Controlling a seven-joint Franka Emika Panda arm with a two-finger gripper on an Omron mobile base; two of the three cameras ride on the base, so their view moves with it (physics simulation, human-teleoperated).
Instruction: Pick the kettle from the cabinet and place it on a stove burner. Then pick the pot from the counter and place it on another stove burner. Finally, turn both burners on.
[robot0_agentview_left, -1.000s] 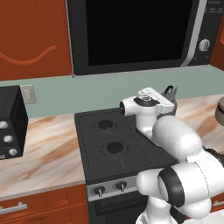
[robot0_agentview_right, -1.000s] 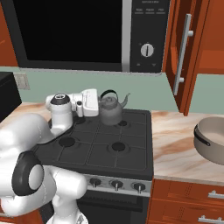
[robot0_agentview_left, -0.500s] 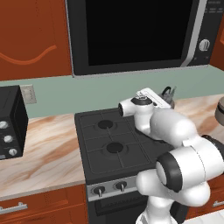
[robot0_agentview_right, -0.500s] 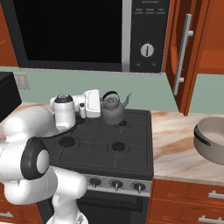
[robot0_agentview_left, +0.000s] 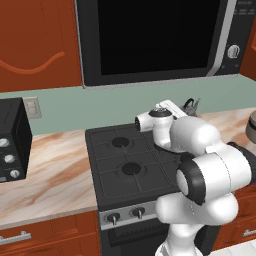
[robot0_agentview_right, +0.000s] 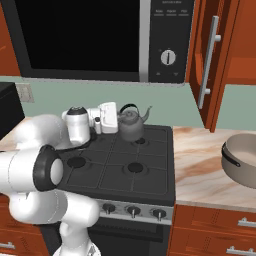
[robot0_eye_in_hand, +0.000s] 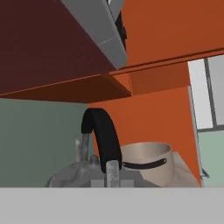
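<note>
jaws pinch the kettle (robot0_agentview_right: 131, 125) handle, gripper (robot0_agentview_right: 116, 118) holding it at the back right burner (robot0_agentview_right: 141, 141); kettle placement in hand; next likely release, then fetch pot (robot0_agentview_right: 242, 159).

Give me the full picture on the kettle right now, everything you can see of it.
The kettle is small, squat, grey and metallic-looking, with a thin black arched handle, a small lid knob and a slim spout pointing right in the right base view. It sits upright over the cooktop's rear right burner; whether it touches the grate is unclear. The shut gripper holds it from the left, at the handle. The pot sits apart on the counter.
</note>
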